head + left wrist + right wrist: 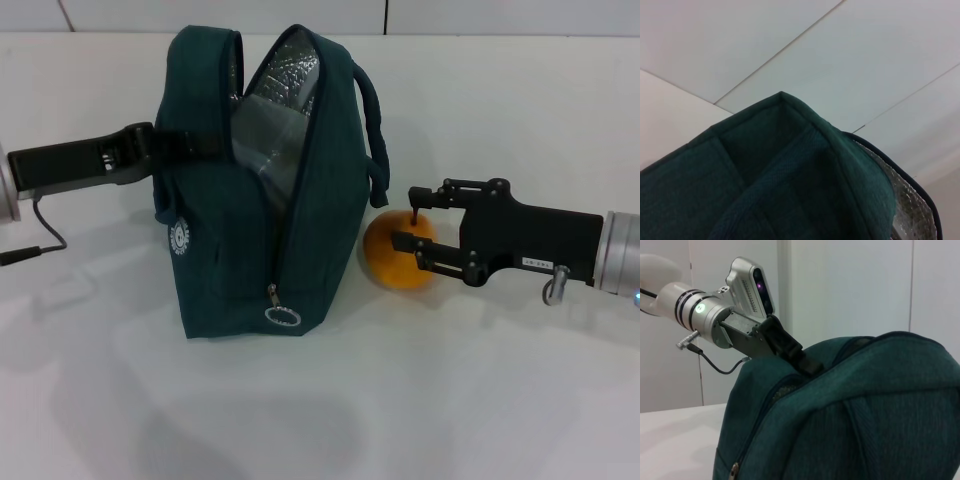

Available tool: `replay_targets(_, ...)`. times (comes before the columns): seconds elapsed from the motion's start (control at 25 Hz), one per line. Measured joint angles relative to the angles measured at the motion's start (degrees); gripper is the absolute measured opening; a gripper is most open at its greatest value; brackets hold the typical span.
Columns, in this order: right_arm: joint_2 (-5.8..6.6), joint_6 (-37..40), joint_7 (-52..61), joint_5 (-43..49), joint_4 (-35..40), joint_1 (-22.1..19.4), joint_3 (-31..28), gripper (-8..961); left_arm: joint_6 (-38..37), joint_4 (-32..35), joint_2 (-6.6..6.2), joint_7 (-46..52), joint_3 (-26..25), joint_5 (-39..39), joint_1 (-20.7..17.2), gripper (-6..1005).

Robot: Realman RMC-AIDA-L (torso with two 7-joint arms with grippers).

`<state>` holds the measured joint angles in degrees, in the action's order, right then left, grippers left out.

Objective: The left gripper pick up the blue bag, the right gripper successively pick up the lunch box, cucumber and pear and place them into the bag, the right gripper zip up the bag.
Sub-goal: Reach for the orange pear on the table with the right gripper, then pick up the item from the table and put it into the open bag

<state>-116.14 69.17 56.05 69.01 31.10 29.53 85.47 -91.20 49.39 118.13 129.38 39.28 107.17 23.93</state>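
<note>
The blue bag [250, 250] stands upright on the white table, its top unzipped and the silver lining [285, 90] showing. My left gripper [150, 148] reaches in from the left and is shut on the left edge of the bag's opening; the right wrist view shows this grip [800, 357] on the bag [880, 410]. The pear [385, 265] rests on the table just right of the bag. My right gripper [407, 218] is open, one finger behind the pear's top and one across its front. The lunch box and cucumber are out of view. Teal fabric of the bag [765, 175] fills the lower part of the left wrist view.
The zipper's ring pull [283, 316] hangs low on the bag's front end. The bag's second handle [375, 130] arches toward the right arm. A cable [45, 235] trails from the left arm. Bare table lies in front of the bag.
</note>
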Motion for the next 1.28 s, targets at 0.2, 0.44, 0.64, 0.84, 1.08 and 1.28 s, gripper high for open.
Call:
replay_targets(0.2,-0.06,-0.49,-0.04,-0.09,0.0,0.23,0.04,523,-0.03,0.0,0.08,0.0,0.0,0.04,-0.02,37)
replay_targets(0.44,-0.05,-1.95,-0.69,0.02,-0.19,0.85,0.14,458,-0.03,0.0,0.08,0.01,0.0,-0.04,-0.03,36)
replay_targets(0.64,-0.05,-1.99,-2.32,-0.14,-0.52,0.88,0.14,265,-0.02,0.0,0.09,0.07,0.0,-0.12,0.16,37)
replay_targets(0.84,-0.05,-2.01,-2.35,-0.14,-0.57,0.97,0.06,64,0.04,0.0,0.09,0.08,0.0,-0.14,0.24,37)
replay_targets(1.08,0.33,-0.35,-2.36,-2.73,-0.18,0.42,-0.46,32,0.05,0.0,0.08,0.1,0.0,-0.23,0.05,36)
replay_targets(1.28,0.81,5.74,-2.14,-4.44,0.82,-0.16,-5.22,31,-0.18,0.0,0.0,0.21,0.01,-0.36,-0.53,36)
